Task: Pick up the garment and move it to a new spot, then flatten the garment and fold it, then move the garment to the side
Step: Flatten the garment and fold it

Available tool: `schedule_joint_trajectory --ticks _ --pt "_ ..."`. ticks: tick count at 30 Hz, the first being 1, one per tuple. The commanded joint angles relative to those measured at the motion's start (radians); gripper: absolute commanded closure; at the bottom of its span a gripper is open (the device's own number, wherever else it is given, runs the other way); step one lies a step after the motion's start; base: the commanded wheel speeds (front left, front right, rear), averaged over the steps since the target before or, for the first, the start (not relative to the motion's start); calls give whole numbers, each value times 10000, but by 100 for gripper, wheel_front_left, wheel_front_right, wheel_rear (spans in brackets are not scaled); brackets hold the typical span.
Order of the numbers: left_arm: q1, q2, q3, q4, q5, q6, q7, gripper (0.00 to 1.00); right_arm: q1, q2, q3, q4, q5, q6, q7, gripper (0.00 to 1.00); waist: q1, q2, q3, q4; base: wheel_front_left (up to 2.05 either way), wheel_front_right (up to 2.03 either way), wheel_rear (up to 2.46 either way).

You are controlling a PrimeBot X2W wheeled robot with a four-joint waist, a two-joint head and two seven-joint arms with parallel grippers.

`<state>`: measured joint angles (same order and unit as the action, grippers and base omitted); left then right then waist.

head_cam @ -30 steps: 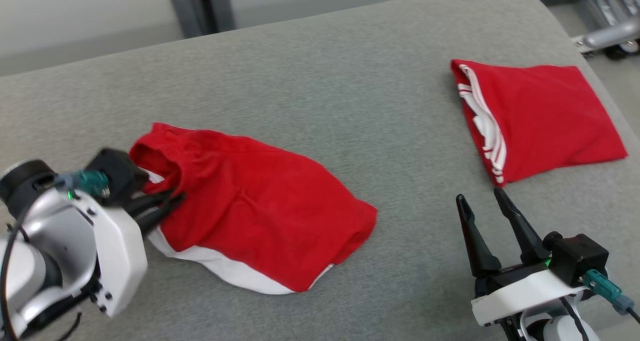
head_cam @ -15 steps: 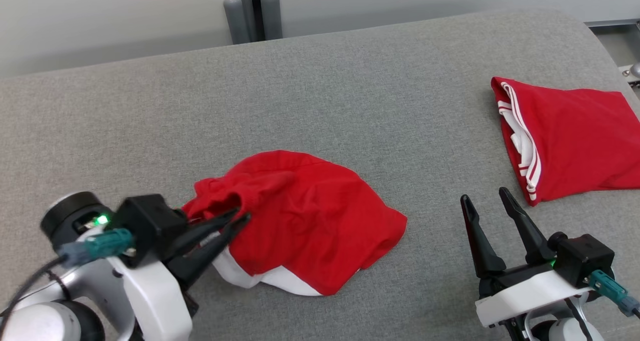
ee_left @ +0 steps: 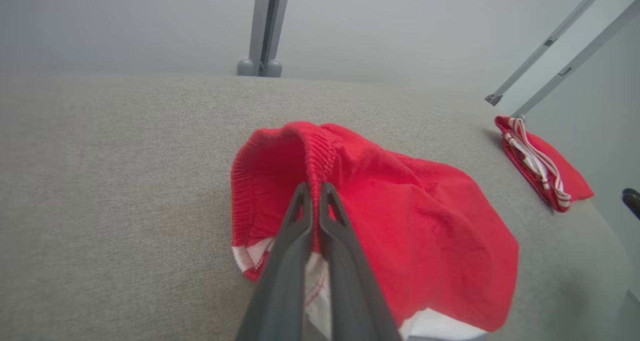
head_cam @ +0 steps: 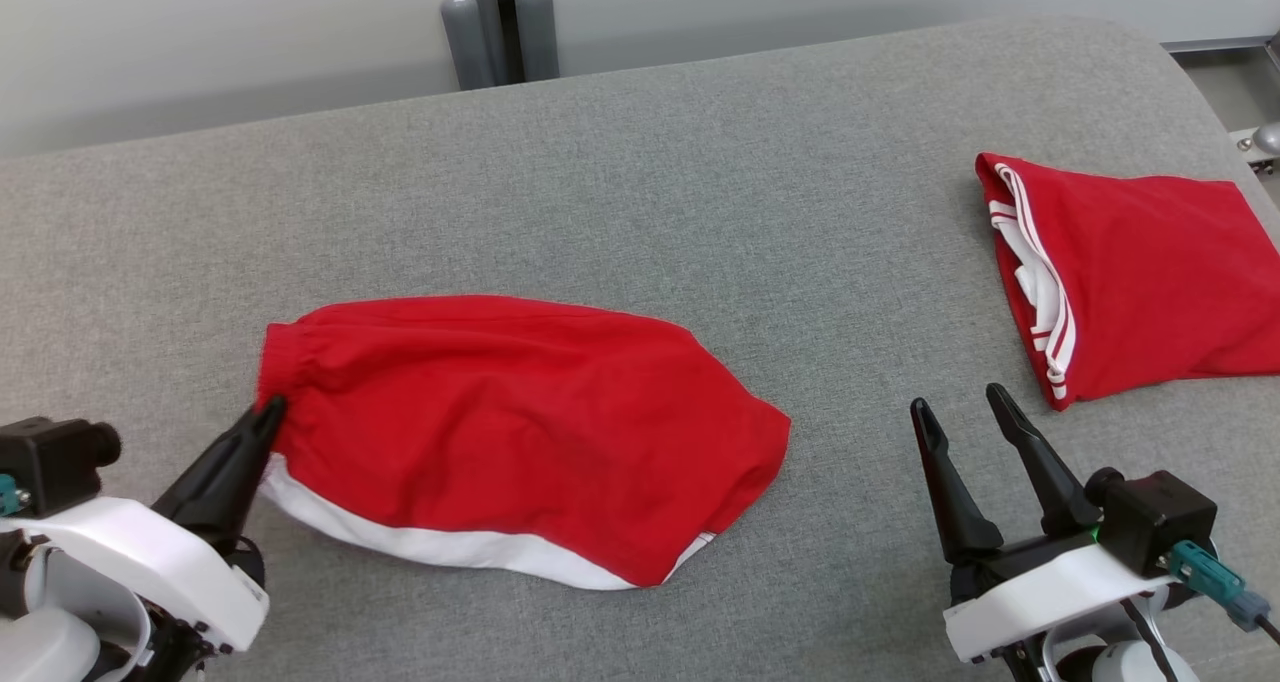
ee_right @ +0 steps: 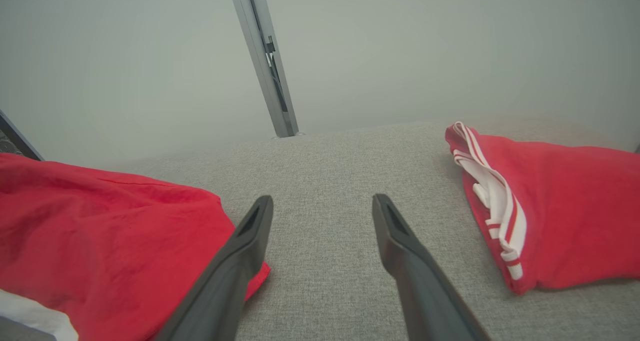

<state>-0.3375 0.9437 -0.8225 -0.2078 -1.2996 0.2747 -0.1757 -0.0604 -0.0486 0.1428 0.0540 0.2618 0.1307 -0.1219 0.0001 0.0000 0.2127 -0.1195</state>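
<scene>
Red garment (head_cam: 510, 432) with white hem lay spread on grey padded surface (head_cam: 700, 162), toward 7 o'clock of head view. At 8 o'clock, left gripper (head_cam: 270, 410) had jaws pressed together, pinching garment's gathered waistband edge; left wrist view showed fabric caught between fingers (ee_left: 295, 221). At 4 o'clock, right gripper (head_cam: 957, 400) had jaws spread, nothing between them, clear of cloth. At 3 o'clock, second folded red piece (head_cam: 1130, 282), white-striped, rested near surface's edge.

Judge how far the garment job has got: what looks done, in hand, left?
Done: a folded garment lies at the right. In hand: the left gripper pinches the red shorts at the waistband. Left: flattening, folding and moving them aside; the right gripper stands open.
</scene>
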Motion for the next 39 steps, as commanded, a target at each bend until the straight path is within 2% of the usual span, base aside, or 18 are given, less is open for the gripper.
schedule_joint_trajectory --ticks 1,7,12,13,17,18,19,20,27,28,33,39 --pt "119 -76 106 248 -122 -130 -109 100 -108 -55 21 26 -23 0 78 0 -1 0 -4 -18 0 0 0" --pt "648 -1047 838 2433 -999 -938 -717 100 -162 -55 109 -38 -34 0 166 0 -1 0 16 -138 0 0 0" --pt "1177 -1937 1663 3893 -1310 -1473 -863 100 -86 -56 111 -37 12 0 203 0 -1 0 19 -209 0 0 0" --pt "1316 -2322 2171 4361 -1205 -1660 -882 100 -58 -56 72 -34 41 0 204 0 -1 0 19 -192 0 0 0" --pt "1639 -3136 3113 4983 -596 -2085 -874 100 5 -53 -6 -24 52 -1 217 0 -1 0 -34 -118 0 0 0" --pt "1729 -3286 3237 5073 -363 -2161 -872 70 -11 -55 -28 -35 57 0 222 0 -1 0 -51 -103 0 0 0" --pt "1757 -3442 3462 5139 -108 -2199 -874 20 -33 -56 -74 -55 38 0 203 0 -1 0 -68 -77 0 0 0" --pt "1777 -3588 3734 5146 187 -2223 -875 0 -56 -53 -115 -80 9 0 208 0 -1 0 -90 -45 0 0 0" --pt "2476 -4739 5912 4187 3043 -1830 -876 0 -87 -55 -392 -289 -145 0 281 0 -1 0 -328 158 0 0 0" --pt "2476 -4739 5912 4187 3043 -1830 -876 0 -87 -55 -392 -289 -145 0 281 0 -1 0 -328 158 0 0 0" --pt "2978 -5450 6908 2735 5088 -1394 -878 0 -92 -58 -588 -461 -319 0 365 0 -1 0 -502 314 0 0 0" --pt "3277 -5745 7125 1053 7001 -897 -877 0 -130 -66 -633 -689 -474 0 494 0 -1 0 -730 404 0 0 0"
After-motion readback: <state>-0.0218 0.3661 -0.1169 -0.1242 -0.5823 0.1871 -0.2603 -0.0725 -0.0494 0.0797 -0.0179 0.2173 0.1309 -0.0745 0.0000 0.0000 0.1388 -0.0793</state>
